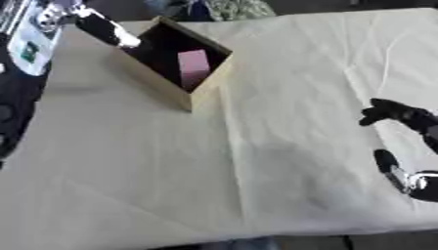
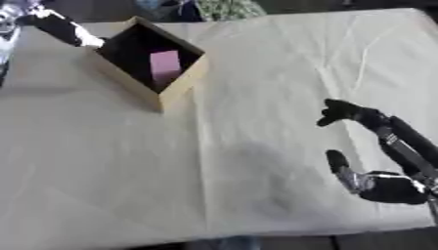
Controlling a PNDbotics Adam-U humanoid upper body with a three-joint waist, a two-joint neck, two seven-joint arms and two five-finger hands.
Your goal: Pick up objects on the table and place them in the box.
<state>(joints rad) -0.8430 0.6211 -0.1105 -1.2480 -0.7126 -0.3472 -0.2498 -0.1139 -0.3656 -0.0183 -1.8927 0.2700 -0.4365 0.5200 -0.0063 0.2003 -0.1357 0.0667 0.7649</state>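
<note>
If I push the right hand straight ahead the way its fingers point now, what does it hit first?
Probably nothing: the right hand points left over the bare cream tablecloth. The open cardboard box with the pink block sits farther up-left, seemingly off that line; depth is unclear.

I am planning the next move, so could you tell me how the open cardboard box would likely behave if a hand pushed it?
The box looks like thin cardboard holding only a pink block, so it is probably light and would slide on the cloth-covered table. Its tall open walls may flex or tip if pushed near the rim.
</note>
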